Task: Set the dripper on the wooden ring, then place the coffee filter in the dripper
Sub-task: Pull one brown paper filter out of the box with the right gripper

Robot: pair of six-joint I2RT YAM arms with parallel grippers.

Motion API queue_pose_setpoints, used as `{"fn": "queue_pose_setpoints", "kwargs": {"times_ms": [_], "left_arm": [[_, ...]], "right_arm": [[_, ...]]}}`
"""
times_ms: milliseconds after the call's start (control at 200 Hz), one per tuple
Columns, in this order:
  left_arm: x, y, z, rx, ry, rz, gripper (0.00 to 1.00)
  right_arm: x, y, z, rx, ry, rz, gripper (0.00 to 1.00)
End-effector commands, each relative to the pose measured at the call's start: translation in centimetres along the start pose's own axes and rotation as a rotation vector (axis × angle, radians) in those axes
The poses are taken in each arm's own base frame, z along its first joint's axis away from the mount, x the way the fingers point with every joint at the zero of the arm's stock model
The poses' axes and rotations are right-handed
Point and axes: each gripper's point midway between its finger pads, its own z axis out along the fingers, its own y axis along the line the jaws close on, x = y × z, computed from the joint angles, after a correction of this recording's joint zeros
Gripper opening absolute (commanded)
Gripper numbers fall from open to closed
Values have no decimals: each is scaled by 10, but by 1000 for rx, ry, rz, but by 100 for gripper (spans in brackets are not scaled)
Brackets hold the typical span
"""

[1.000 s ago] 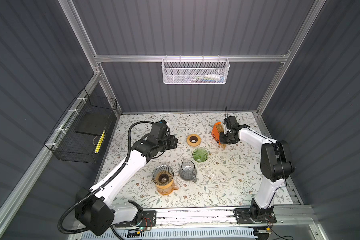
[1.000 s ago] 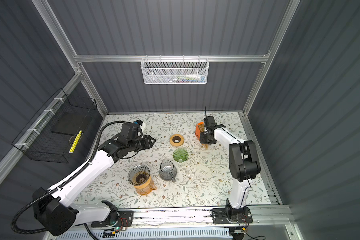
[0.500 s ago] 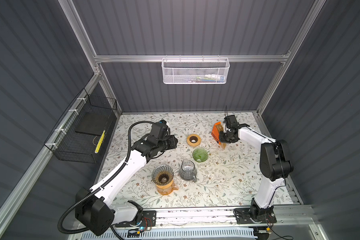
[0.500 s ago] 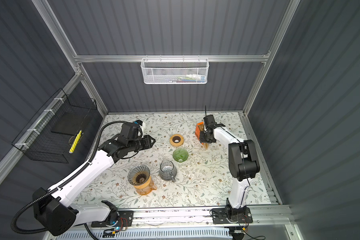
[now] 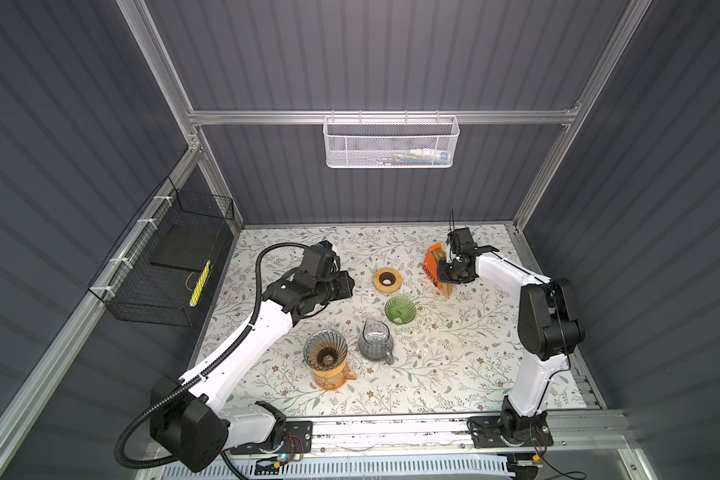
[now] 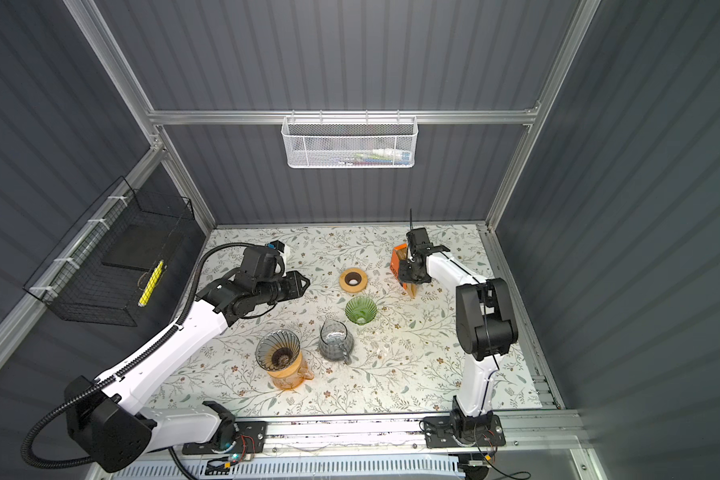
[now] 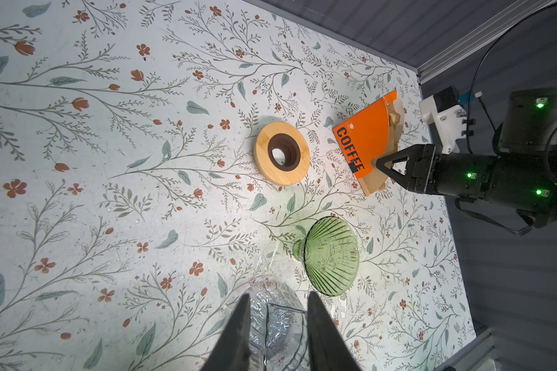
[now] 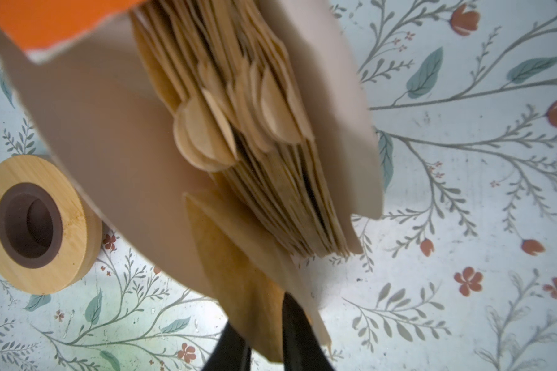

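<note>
Though scarcely moved, keeps right gripper (image 7: 381, 164) pinched on one coffee filter (image 8: 235, 263), not yet free of orange holder (image 7: 364, 138) near worktop's (image 5: 454, 365) far right corner; holds left gripper (image 7: 278, 294) part-open, empty.

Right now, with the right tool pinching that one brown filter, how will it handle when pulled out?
Probably floppy: the filter looks like thin paper and bends where the right tool pinches it. Likely very light, so it may flutter. Packed against neighbours in the orange pack, it could drag another sheet out.
</note>
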Motion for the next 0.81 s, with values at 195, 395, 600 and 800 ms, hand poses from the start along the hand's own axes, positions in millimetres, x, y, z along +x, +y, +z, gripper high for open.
{"fn": "queue_pose_setpoints", "kwargs": {"times_ms": [195,395,600,800], "left_arm": [[-8,-4,-14,4,-30,32,31],[-8,-4,-16,4,-37,29,31],[-10,-5,-21,6,-49,29,31],[-10,-4,-27,8,-59,26,31]], "right_arm": [[1,-1,8,19,17,6,17],[-2,-1,2,20,-7,10,5],[-3,0,-10,13,-24,7,0],[-2,1,-21,10,-37,12,0]]}}
